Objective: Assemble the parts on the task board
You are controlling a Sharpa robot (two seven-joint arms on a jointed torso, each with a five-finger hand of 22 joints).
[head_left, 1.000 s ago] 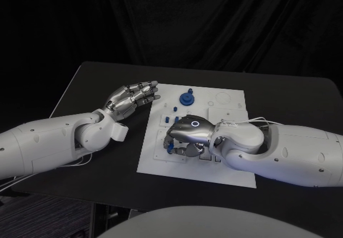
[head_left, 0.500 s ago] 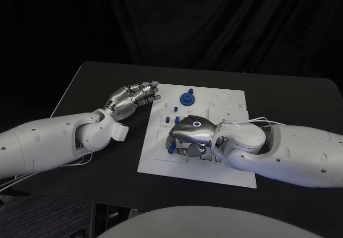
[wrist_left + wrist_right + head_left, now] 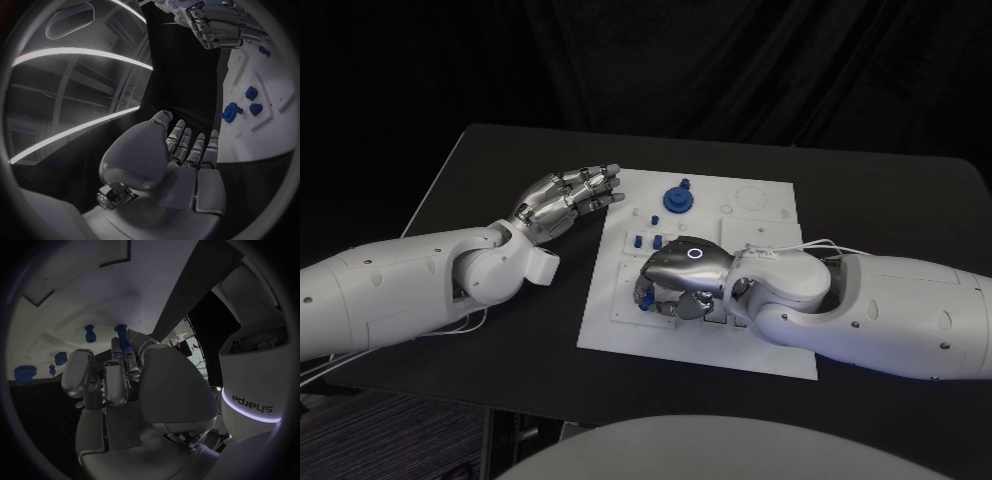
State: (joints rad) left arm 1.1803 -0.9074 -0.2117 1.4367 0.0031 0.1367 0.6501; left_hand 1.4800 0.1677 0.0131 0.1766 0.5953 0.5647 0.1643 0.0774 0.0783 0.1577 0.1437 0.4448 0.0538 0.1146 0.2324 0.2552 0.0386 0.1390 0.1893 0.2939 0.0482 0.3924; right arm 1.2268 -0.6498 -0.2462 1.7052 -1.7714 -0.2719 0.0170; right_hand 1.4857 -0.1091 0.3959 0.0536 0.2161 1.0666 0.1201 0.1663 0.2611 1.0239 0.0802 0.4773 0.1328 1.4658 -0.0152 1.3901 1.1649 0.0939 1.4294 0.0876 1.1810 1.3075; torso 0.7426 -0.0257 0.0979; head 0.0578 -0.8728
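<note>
The white task board (image 3: 762,215) lies mid-table. My right hand (image 3: 678,282) is curled over the board's left-middle area. In the right wrist view it (image 3: 115,385) pinches a small blue peg (image 3: 122,335) between thumb and fingertip, close against the board (image 3: 69,300). A second blue peg (image 3: 90,333) stands just beside it. My left hand (image 3: 568,196) hovers at the board's far-left edge, fingers apart and holding nothing; the left wrist view shows it (image 3: 184,160) beside the board (image 3: 269,125). A round blue knob part (image 3: 679,197) stands at the board's far side.
Small blue pegs (image 3: 646,241) stand in the board between the two hands. Further blue parts (image 3: 251,93) sit near the knob (image 3: 232,111). The black table (image 3: 488,170) extends beyond the board on every side, with its edge close to the board's near side.
My right hand has sunk slightly toward the board's near side, still curled over the same spot. The left hand has not moved.
</note>
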